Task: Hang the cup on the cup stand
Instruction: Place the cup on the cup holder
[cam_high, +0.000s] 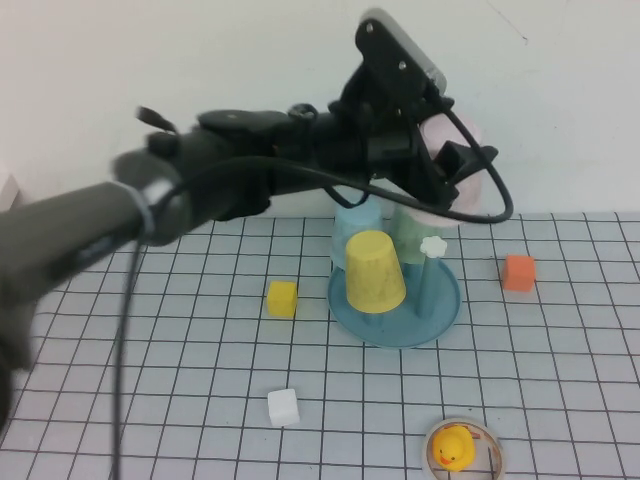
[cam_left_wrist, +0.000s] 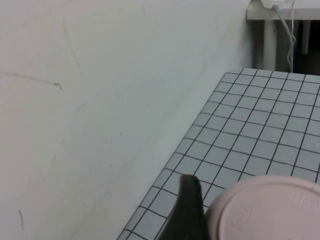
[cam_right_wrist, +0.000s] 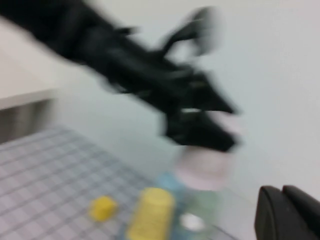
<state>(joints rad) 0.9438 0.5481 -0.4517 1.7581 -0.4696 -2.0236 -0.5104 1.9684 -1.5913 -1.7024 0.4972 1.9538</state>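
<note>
Your left claw (cam_high: 462, 172) is gripping the pale pink cup (cam_high: 468, 180), holding it in the air above the back of the cup stand (cam_high: 395, 300). The left arm is reaching across from the left, stretched long and nearly level over the bench (cam_high: 150, 380). On the stand, a yellow cup (cam_high: 374, 270) and a light blue cup (cam_high: 356, 228) are sitting upside down over pegs. Your right claw (cam_right_wrist: 287, 212) is showing only in its own wrist view; it is closed and empty.

Even, bright, soft light with faint shadows on the surface (cam_high: 200, 380); the right wrist view is heavily motion-blurred, the others fairly sharp.
</note>
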